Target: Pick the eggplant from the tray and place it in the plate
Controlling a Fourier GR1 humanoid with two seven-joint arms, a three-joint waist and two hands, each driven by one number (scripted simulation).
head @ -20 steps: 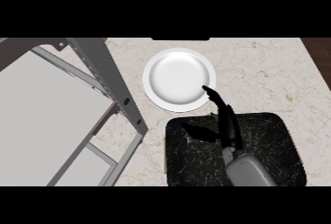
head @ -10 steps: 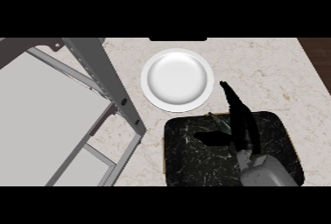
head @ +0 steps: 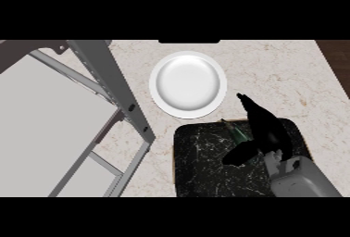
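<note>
Right black hand (head: pixel 263 132), fingers curling at the dark eggplant (head: pixel 240 133) on the black marbled tray (head: pixel 205 162), must close its grasp next; whether it holds already, I cannot tell.

One white plate (head: pixel 187 84), one dark tray (head: pixel 205 162), one eggplant (head: pixel 240 133), one hand (head: pixel 263 127), one metal rack (head: pixel 109 78).

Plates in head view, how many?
1. The white plate sits on the counter, just beyond the dark tray. The right hand hides part of the tray.
</note>
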